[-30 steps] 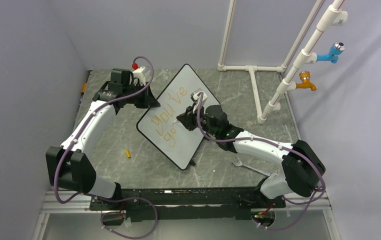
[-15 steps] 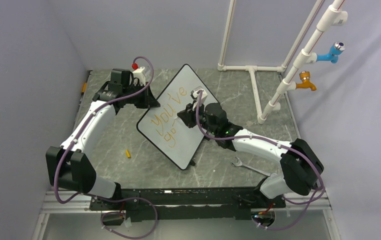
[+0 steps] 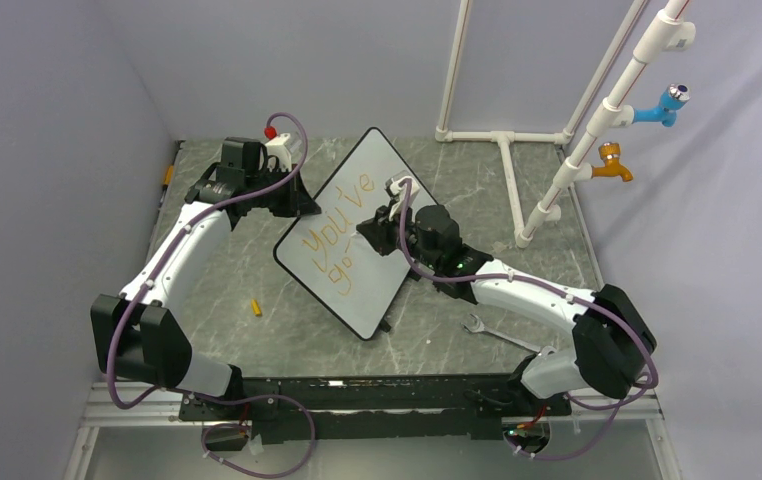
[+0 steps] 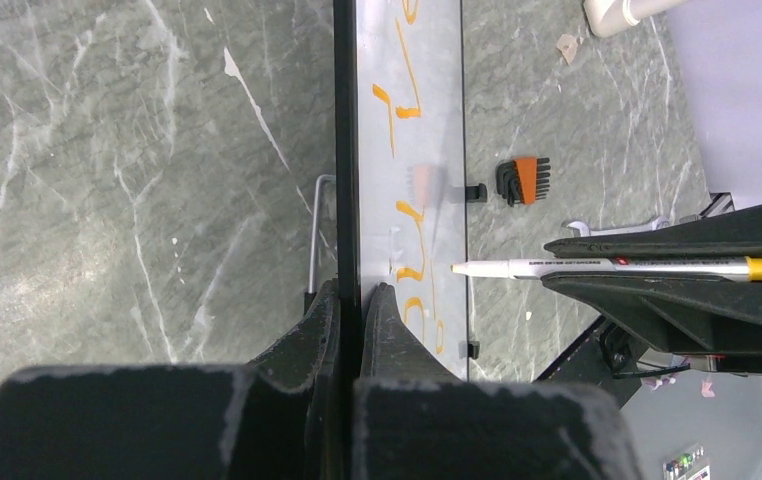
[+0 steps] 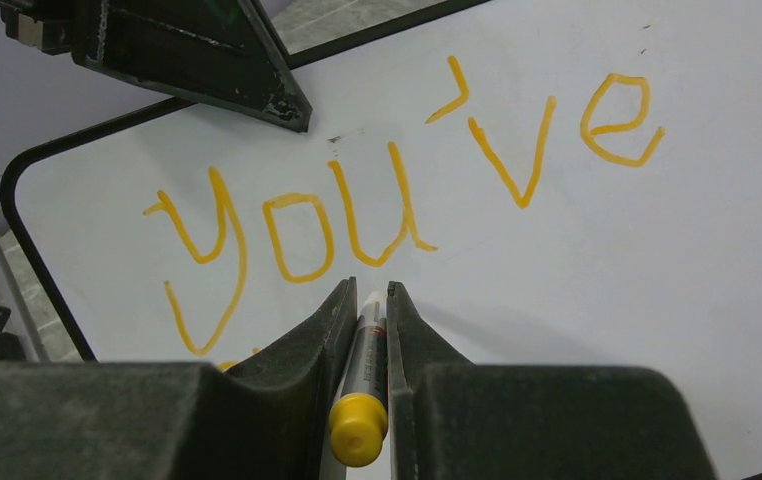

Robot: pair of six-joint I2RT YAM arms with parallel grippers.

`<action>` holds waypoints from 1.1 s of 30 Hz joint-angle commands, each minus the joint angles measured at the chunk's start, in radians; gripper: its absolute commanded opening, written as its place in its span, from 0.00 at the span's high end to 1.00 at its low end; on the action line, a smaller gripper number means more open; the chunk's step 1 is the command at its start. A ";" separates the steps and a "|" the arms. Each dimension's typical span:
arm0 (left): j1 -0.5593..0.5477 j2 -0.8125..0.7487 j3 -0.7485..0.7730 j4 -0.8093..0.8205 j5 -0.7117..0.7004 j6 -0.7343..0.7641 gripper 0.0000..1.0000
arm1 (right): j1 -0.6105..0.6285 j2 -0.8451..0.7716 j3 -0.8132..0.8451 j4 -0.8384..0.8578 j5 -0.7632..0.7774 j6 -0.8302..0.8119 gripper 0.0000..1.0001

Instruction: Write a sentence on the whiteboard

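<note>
The whiteboard (image 3: 357,235) stands tilted on the table, white with a thin black rim. Orange letters (image 3: 335,222) read "You've" with "go" below and a short stroke beside it. My left gripper (image 3: 305,205) is shut on the board's left edge (image 4: 348,180) and holds it up. My right gripper (image 3: 369,232) is shut on a marker (image 5: 365,365) with a yellow end cap. In the left wrist view the marker tip (image 4: 460,268) is just off the board's face. In the right wrist view "You've" (image 5: 397,205) shows above the fingers; the second line is mostly hidden.
A small yellow marker cap (image 3: 255,307) lies on the table left of the board. A wrench (image 3: 492,331) lies near the right arm. A hex key set (image 4: 522,180) lies behind the board. A white pipe frame (image 3: 517,180) with blue and orange taps stands at the back right.
My right gripper has moved a little up and away from the board face with the marker. The short stroke after "go" was already there. The left arm and board have not moved.
</note>
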 commanded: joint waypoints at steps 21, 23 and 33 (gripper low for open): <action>0.011 -0.035 -0.001 0.007 -0.168 0.134 1.00 | 0.002 0.059 0.084 0.038 -0.072 0.028 1.00; 0.011 -0.034 -0.001 0.007 -0.167 0.134 1.00 | 0.002 0.064 0.080 0.040 -0.070 0.028 1.00; 0.011 -0.034 0.000 0.007 -0.167 0.135 1.00 | 0.001 0.071 0.043 0.040 -0.071 0.031 1.00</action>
